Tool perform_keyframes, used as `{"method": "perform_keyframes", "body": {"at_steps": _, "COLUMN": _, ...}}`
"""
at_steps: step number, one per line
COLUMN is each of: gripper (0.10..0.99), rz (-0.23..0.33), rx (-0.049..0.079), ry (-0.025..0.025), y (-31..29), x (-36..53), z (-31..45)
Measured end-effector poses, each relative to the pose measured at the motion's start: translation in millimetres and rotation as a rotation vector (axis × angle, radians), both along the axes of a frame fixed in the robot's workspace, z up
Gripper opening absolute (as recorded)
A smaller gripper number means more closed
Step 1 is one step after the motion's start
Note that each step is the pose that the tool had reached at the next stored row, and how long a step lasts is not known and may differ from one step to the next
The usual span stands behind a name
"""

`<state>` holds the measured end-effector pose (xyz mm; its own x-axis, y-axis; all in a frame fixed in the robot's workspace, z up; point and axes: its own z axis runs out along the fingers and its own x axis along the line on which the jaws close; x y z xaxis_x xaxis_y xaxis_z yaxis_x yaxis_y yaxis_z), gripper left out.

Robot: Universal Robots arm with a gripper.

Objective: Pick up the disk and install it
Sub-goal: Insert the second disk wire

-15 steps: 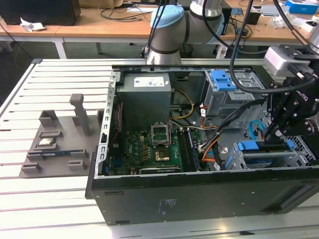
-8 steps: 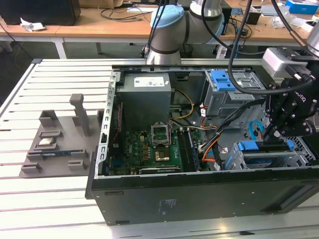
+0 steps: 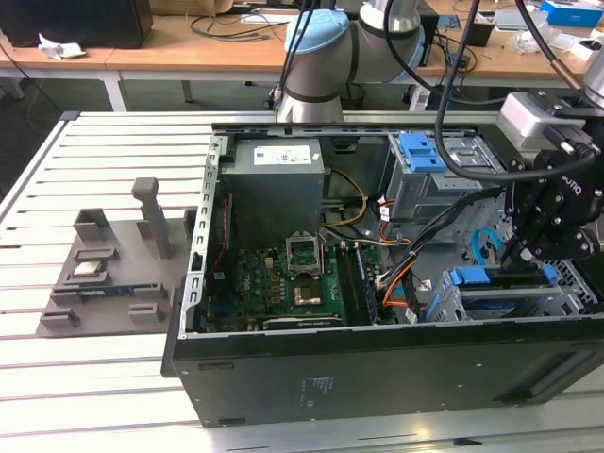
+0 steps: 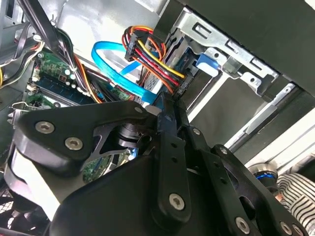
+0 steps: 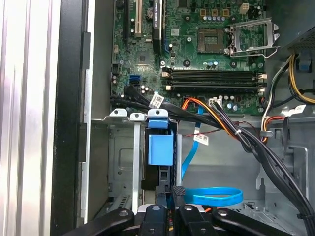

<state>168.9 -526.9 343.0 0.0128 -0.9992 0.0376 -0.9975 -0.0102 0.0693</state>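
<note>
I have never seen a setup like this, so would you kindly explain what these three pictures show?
A robot arm is working over an opened computer case lying on a slatted metal table. The exterior view looks on from outside; both wrist views come from cameras riding on the arm. Its black gripper reaches into the drive cage at the exterior view's right, at the disk in its blue caddy, which sits edge-on in the cage. Inside the case lie the motherboard, a grey power supply and bundled cables. A grey parts holder rests on the table.
</note>
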Motion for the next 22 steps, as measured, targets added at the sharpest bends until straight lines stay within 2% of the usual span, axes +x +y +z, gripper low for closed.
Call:
{"method": "perform_keyframes", "body": {"at_steps": 5, "gripper": 0.161, "rz": 0.0, "rx": -0.001, "ry": -0.0005, "y": 0.0, "x": 0.4, "z": -3.7}}
{"method": "perform_keyframes", "body": {"at_steps": 11, "gripper": 0.161, "rz": 0.0, "rx": 0.0, "ry": -0.0004, "y": 0.0, "x": 0.4, "z": -4.0}}
{"method": "perform_keyframes", "body": {"at_steps": 13, "gripper": 0.173, "rz": 0.0, "rx": 0.001, "ry": -0.0007, "y": 0.1, "x": 0.5, "z": -4.6}}
{"method": "perform_keyframes", "body": {"at_steps": 14, "gripper": 0.235, "rz": 0.0, "rx": 0.001, "ry": -0.0003, "y": 0.1, "x": 0.5, "z": -4.5}}
{"method": "perform_keyframes", "body": {"at_steps": 16, "gripper": 0.235, "rz": 0.0, "rx": 0.0, "ry": -0.0004, "y": 0.1, "x": 0.4, "z": -4.0}}
{"method": "perform_keyframes", "body": {"at_steps": 22, "gripper": 0.22, "rz": 0.0, "rx": 0.0, "ry": -0.0013, "y": 1.2, "x": 0.3, "z": 23.4}}
